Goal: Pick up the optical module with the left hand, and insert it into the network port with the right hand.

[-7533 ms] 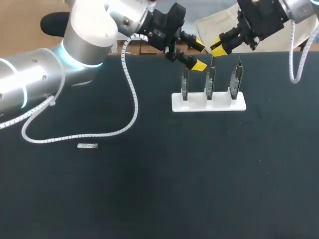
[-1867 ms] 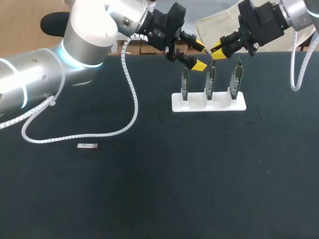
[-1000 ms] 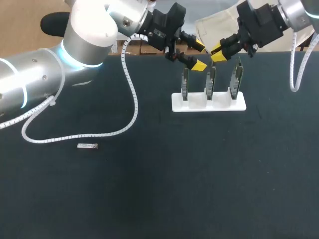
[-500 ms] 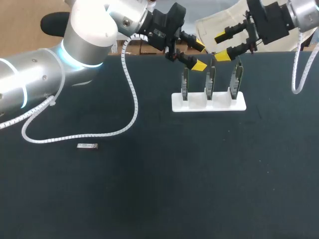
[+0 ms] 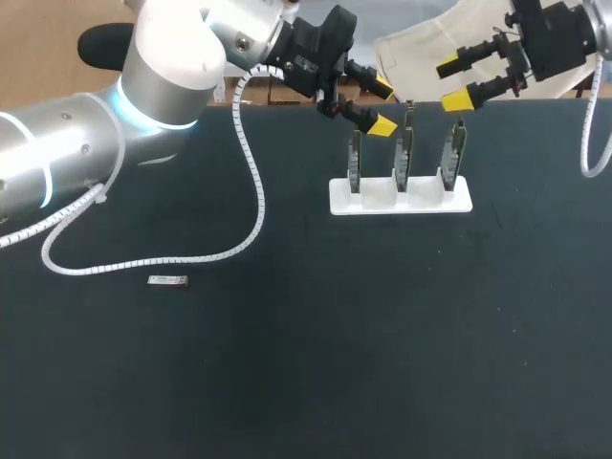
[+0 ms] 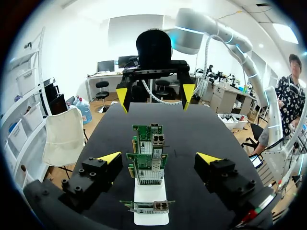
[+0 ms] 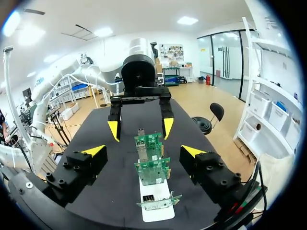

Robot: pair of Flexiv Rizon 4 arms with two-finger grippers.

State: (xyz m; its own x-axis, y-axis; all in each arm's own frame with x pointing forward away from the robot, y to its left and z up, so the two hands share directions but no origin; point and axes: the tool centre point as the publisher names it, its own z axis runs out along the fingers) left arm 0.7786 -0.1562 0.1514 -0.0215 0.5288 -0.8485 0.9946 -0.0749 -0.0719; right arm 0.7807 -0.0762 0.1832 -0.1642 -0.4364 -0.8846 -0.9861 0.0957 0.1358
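Optical module [image 5: 167, 280] shows in head and wrist views.

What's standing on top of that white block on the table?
Three green circuit boards stand upright in a row on the white block. Their bottom edges sit down in it, hidden.

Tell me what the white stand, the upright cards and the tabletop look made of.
White stand: likely matte plastic, plain and blocky. Network cards: green circuit board with shiny metal port cages. Table: black matte covering, perhaps cloth or rubber; no glare.
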